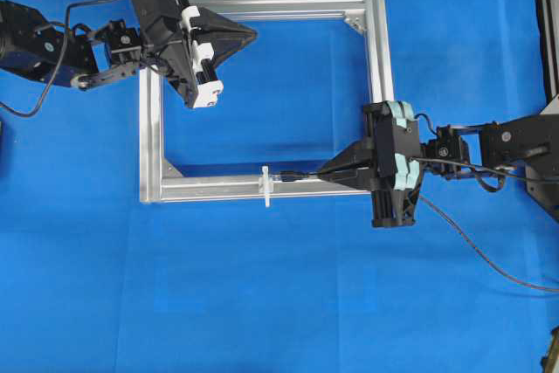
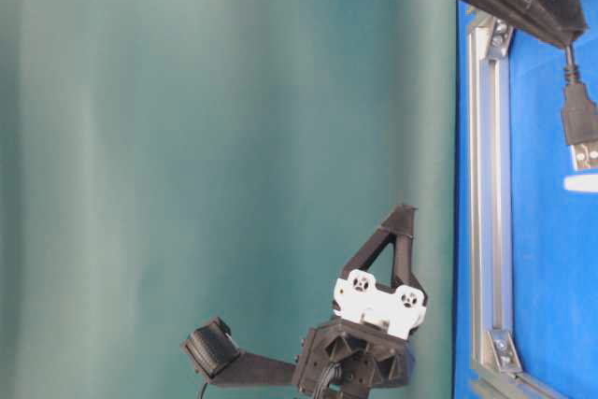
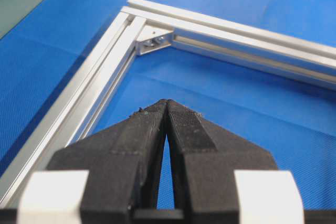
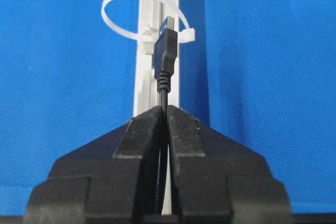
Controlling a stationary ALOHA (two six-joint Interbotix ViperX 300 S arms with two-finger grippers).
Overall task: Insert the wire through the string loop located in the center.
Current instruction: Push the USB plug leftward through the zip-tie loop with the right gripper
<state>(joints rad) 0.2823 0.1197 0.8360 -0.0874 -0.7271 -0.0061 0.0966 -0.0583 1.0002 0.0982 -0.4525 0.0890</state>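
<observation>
The wire's black plug [image 4: 166, 51] sticks out ahead of my right gripper [image 4: 166, 109], which is shut on the cable just behind it. The plug's metal tip [image 2: 585, 154] points at the white string loop [image 4: 113, 22] and stands just short of it. That string loop [image 1: 266, 185] is tied upright on the frame's near bar. The rest of the wire [image 1: 472, 246] trails off to the lower right. My left gripper [image 1: 251, 35] hovers shut and empty inside the frame's far left corner. Its fingertips [image 3: 157, 109] are pressed together.
A silver aluminium frame [image 1: 376, 50] lies flat on the blue mat, with corner brackets [image 3: 153, 40] inside its corners. My right gripper [image 1: 321, 172] hangs over the near bar [image 4: 149, 72]. A dark stand edge [image 1: 546, 24] rises at the far right.
</observation>
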